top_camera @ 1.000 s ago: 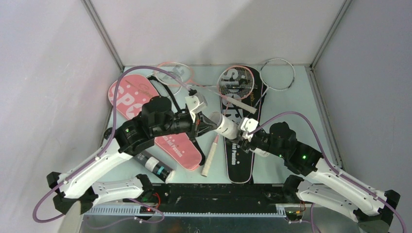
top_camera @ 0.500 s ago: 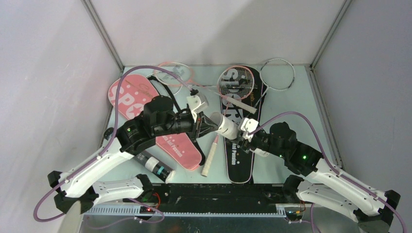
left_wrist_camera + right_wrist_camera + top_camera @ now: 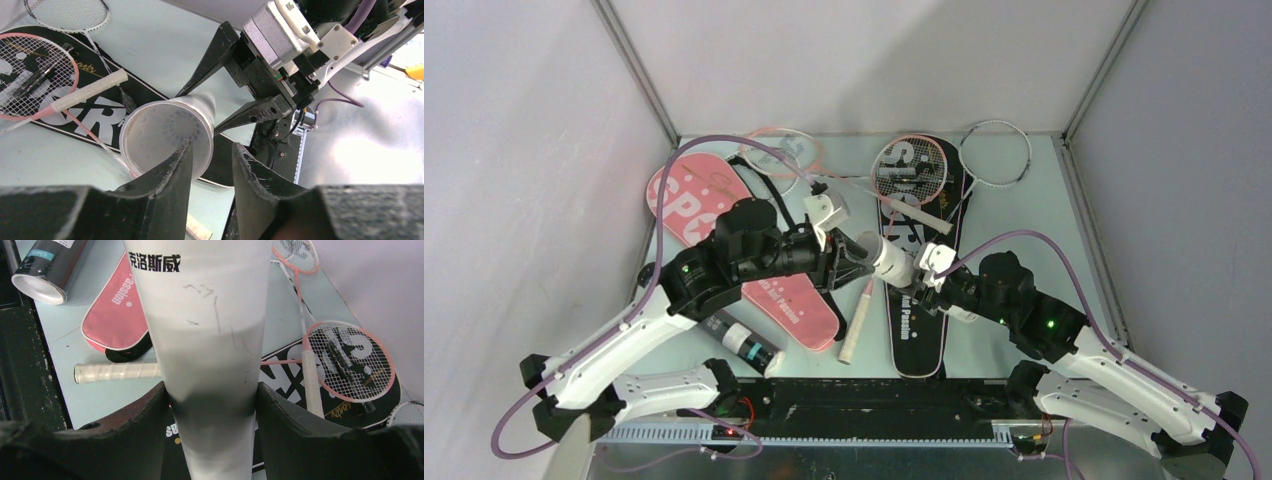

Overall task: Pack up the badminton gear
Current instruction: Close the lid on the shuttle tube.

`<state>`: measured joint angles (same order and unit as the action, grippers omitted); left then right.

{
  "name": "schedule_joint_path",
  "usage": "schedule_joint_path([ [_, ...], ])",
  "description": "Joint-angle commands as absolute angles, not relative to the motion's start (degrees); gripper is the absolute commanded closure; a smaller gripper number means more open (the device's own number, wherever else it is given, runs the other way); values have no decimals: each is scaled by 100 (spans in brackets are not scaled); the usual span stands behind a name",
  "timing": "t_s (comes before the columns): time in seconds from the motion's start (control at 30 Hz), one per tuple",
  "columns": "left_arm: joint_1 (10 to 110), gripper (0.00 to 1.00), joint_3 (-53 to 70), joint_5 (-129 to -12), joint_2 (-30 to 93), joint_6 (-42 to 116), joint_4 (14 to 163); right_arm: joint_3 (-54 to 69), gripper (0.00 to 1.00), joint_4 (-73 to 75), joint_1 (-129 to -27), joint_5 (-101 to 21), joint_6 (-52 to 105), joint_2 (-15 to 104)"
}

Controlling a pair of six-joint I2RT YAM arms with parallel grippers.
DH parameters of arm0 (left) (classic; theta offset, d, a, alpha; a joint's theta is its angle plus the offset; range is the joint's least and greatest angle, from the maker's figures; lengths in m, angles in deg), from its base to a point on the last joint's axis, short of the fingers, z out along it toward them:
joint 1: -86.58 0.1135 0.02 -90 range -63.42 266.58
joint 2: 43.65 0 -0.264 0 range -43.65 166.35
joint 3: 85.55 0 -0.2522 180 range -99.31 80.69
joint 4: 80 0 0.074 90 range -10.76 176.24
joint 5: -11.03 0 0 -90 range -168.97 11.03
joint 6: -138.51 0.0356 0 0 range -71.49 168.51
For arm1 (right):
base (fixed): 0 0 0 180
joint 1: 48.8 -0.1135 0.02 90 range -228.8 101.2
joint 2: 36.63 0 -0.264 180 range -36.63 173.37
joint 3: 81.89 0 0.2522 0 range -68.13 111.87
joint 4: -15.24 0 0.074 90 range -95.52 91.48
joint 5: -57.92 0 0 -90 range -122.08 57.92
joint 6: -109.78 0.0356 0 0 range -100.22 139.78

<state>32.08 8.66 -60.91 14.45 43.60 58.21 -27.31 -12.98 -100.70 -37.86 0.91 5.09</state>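
Seen from above, a pink racket cover (image 3: pixel 676 198) lies along the table's (image 3: pixel 1024 230) left edge, with a black shuttle tube (image 3: pixel 746 342) on its side by the near-left corner.

Above the middle of the table, the two arms meet end to end. The left claw (image 3: pixel 212 150) has its fingers apart with nothing between them, and its tips sit right at the open mouth of a white shuttle tube (image 3: pixel 886 258). Its wrist camera looks into that mouth, where the feathers of what seems to be a shuttlecock (image 3: pixel 175 132) show inside. The claw appears placed there to feed shuttles in.

The right claw (image 3: pixel 212 400) is clamped on the tube's body and holds it off the table, clearly tilted, with the mouth raised towards the left claw. It probably serves as a steady holder for loading.

Below the tube lie a loose racket handle (image 3: pixel 856 325) and a black cover (image 3: pixel 916 330). A pink-framed racket (image 3: pixel 910 170) rests on the cover's far end, and a white racket (image 3: pixel 996 153) lies near the far-right corner.
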Motion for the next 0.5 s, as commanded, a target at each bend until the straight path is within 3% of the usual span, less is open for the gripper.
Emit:
schedule_joint_path([
  [0.0,3249,57,696,-6281,1223,4050,5942,-2480,49,-993,-10087,-3770,-2,422],
  [0.47,3513,57,426,-6751,1243,3538,5853,-2480,49,-984,-10085,-3818,2,355],
])
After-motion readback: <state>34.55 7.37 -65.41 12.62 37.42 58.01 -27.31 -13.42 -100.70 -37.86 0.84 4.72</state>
